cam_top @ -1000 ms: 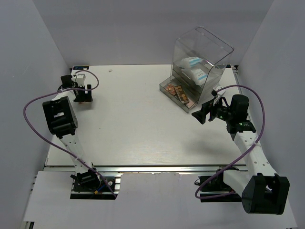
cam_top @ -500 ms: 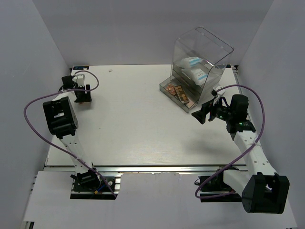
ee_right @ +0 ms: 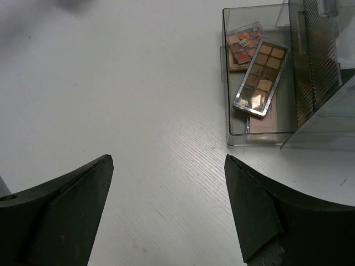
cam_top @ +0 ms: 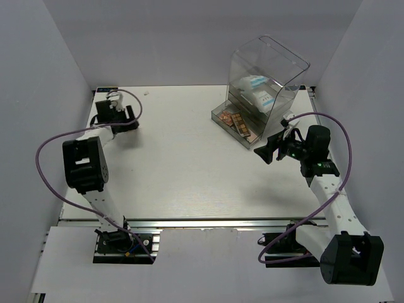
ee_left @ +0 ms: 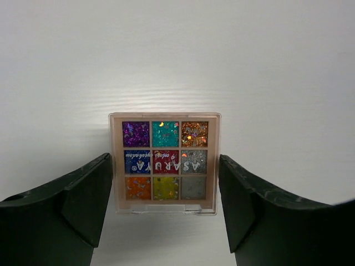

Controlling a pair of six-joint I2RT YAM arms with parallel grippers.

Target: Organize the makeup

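Left gripper fingers are now clamped on the sides of the glitter palette at the table's far left, and the arm's swung right a bit. Right gripper stays wide open near the drawer of palettes.

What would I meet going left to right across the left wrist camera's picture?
Black finger → glitter palette → other black finger, all over the white table.

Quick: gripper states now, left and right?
Left gripper: closed on the glitter palette.
Right gripper: open, holding nothing.
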